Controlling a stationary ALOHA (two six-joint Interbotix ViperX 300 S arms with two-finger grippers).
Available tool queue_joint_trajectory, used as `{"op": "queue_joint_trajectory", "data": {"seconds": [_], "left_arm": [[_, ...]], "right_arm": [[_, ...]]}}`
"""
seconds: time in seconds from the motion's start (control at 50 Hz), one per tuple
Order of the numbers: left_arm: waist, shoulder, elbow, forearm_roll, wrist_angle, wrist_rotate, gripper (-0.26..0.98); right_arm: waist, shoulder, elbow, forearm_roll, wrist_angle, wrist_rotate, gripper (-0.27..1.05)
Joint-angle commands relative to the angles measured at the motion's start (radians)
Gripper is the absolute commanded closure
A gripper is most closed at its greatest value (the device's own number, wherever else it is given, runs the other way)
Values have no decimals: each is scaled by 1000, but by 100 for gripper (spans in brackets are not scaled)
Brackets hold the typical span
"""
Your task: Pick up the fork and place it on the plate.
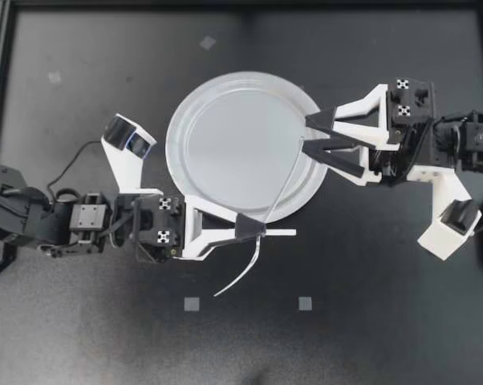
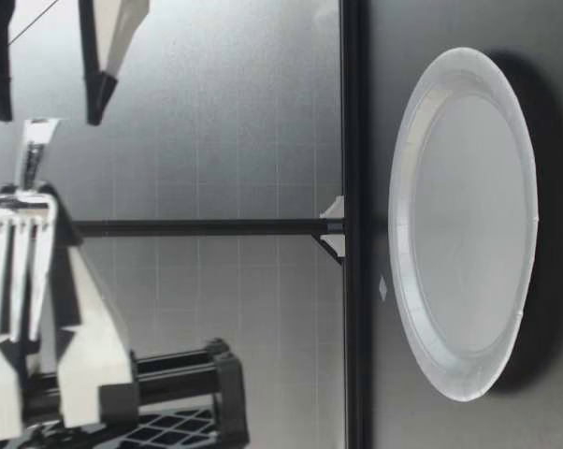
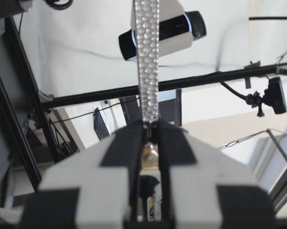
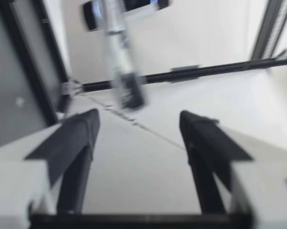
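My left gripper (image 1: 256, 229) is shut on a thin metal fork (image 1: 280, 191) near its middle, just off the near rim of the round white plate (image 1: 225, 136). The fork's handle slants up over the plate toward my right gripper (image 1: 305, 133), which stands open with the handle's end beside one fingertip. In the low view the fork (image 2: 15, 253) is held high above the table in my left gripper (image 2: 38, 309), and the plate (image 2: 464, 224) lies flat and bare. The hammered handle (image 3: 148, 71) sticks out ahead of the shut fingers (image 3: 129, 148). Ahead of my open right gripper (image 4: 138, 119) the fork (image 4: 119, 47) appears blurred.
The table is black with a few small grey tape squares (image 1: 192, 304). A black frame rail (image 1: 241, 4) runs along the far edge and down the sides.
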State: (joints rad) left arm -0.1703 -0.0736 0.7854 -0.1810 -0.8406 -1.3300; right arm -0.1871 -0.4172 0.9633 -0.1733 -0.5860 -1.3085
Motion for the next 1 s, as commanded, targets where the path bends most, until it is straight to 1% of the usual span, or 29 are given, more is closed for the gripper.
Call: {"op": "queue_joint_trajectory", "data": {"seconds": [0.0,0.16,0.34,0.48,0.64,0.72,0.98], "left_arm": [[0,-6,-11,2,-11,-5,71],[6,9,-26,2,-15,-5,71],[18,15,-23,2,-15,-5,71],[37,17,-17,2,-17,-5,71],[43,23,-17,2,-15,-5,71],[49,23,-17,2,-15,-3,71],[67,23,-2,9,-17,12,71]], "right_arm": [[-5,5,-28,8,-29,-18,12],[-5,32,-28,8,-37,-25,13],[-2,43,-18,6,-60,-28,15],[2,49,-6,3,-81,-31,25],[3,66,8,2,-83,-35,40],[3,77,8,-5,-83,-35,45],[6,103,3,-14,-83,-35,51]]}}
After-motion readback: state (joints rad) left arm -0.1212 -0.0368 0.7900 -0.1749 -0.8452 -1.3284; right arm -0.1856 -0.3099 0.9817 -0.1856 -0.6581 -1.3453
